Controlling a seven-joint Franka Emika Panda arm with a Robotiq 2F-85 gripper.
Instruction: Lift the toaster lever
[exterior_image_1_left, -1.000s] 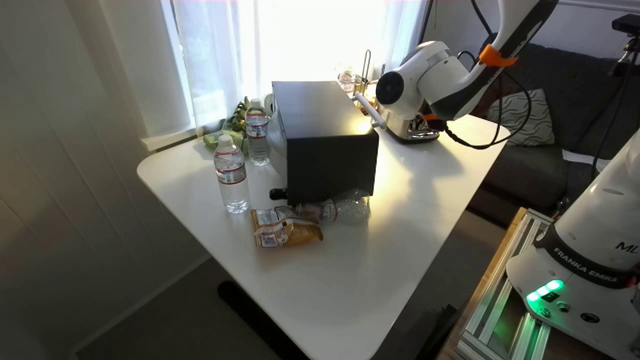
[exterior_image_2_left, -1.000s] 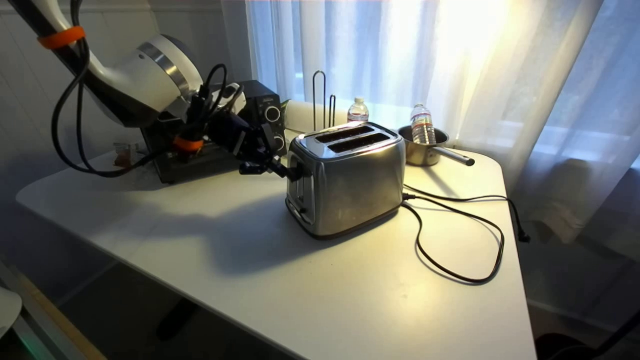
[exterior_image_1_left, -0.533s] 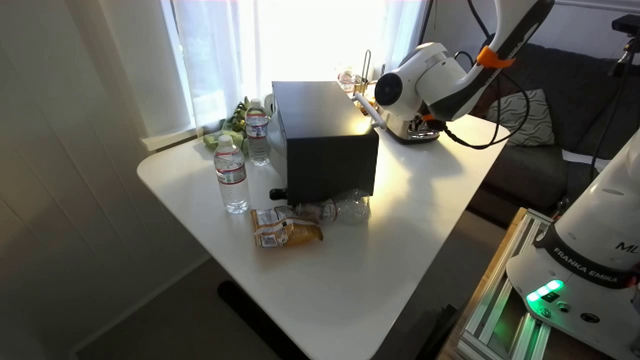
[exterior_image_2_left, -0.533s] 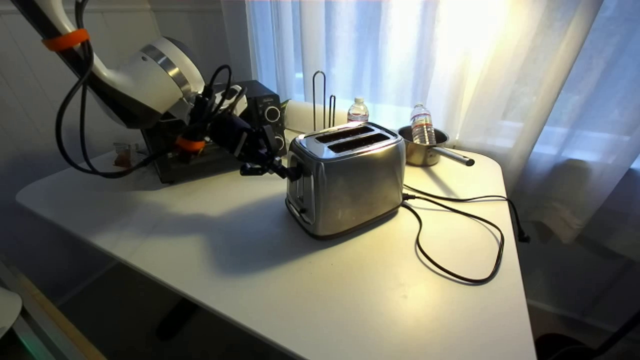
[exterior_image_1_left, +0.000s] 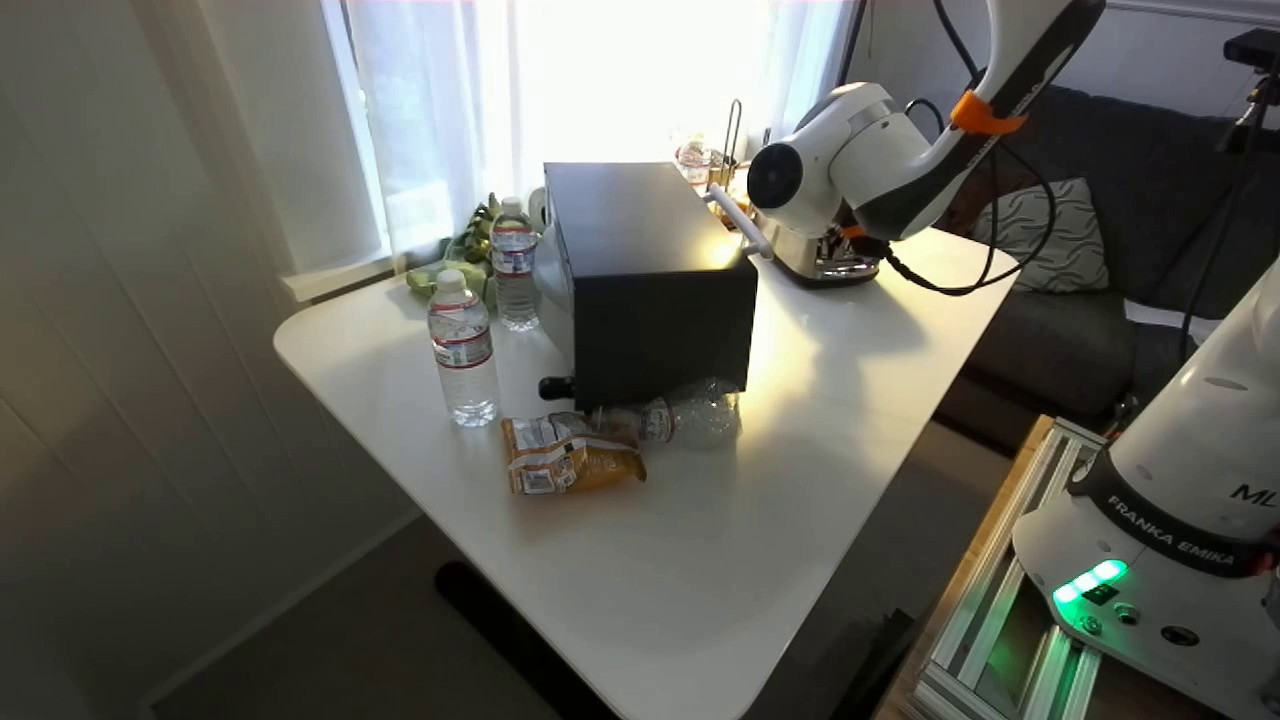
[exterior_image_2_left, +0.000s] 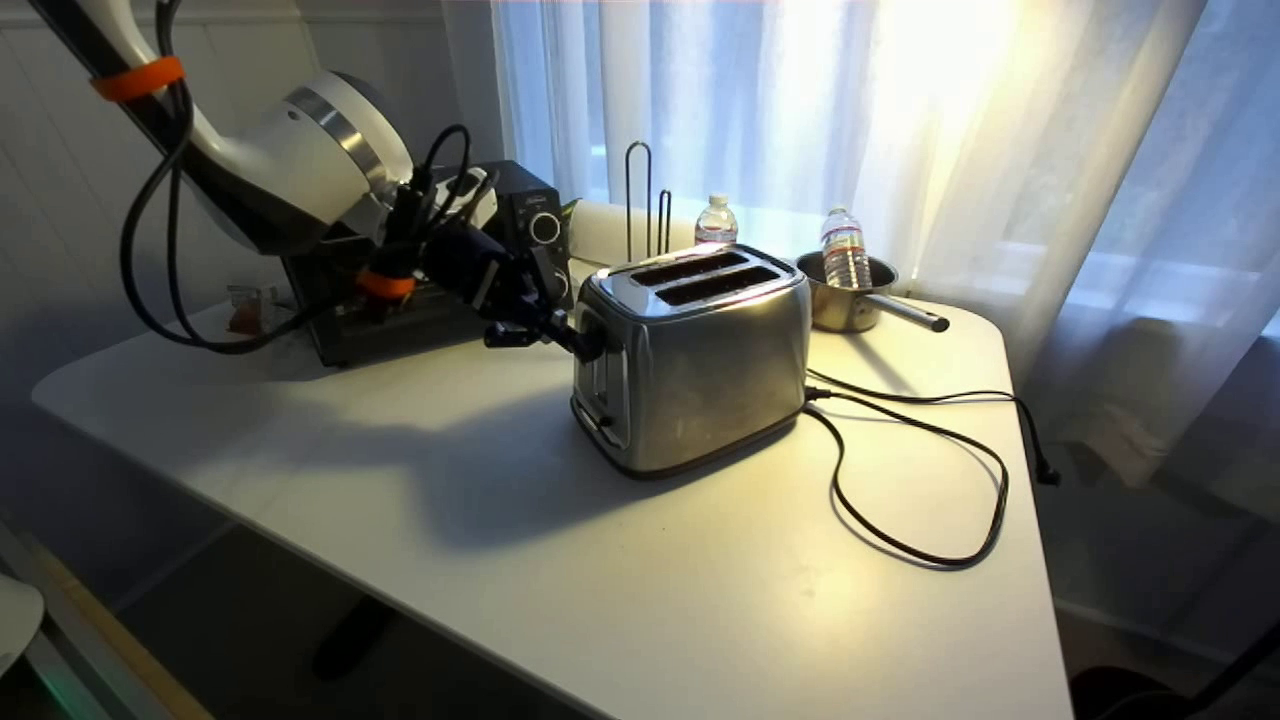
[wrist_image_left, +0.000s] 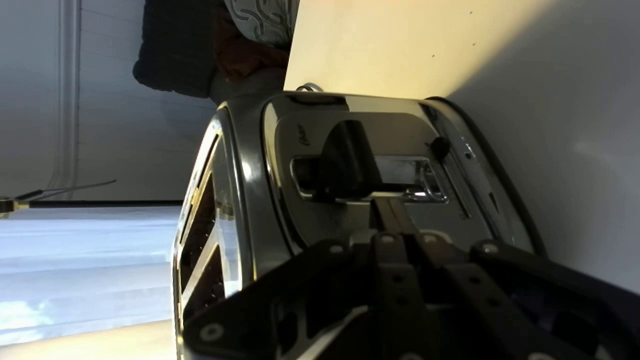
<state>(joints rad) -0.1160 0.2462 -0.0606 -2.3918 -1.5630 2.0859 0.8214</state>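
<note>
The silver two-slot toaster (exterior_image_2_left: 710, 375) stands upright on the white table; part of it shows in an exterior view (exterior_image_1_left: 848, 265) under the arm. Its black lever (exterior_image_2_left: 592, 346) is near the upper end of its slot, and in the wrist view the lever (wrist_image_left: 352, 157) sits at the slot end nearer the toaster's top. My gripper (wrist_image_left: 392, 212) is shut, its fingertips together with nothing seen between them. The tips are in front of the toaster's lever face, close beside the lever and lower than it; I cannot tell whether they touch it. In an exterior view the gripper (exterior_image_2_left: 575, 343) reaches the lever from the side.
A black toaster oven (exterior_image_1_left: 660, 335) stands beside the arm. Water bottles (exterior_image_1_left: 463, 350), a snack bag (exterior_image_1_left: 570, 455) and a crushed bottle (exterior_image_1_left: 705, 412) lie or stand around it. A pot (exterior_image_2_left: 845, 305) with a bottle is behind the toaster; a power cord (exterior_image_2_left: 945, 565) loops on the table.
The arm and gripper have hardly moved. The toaster and lever look unchanged.
</note>
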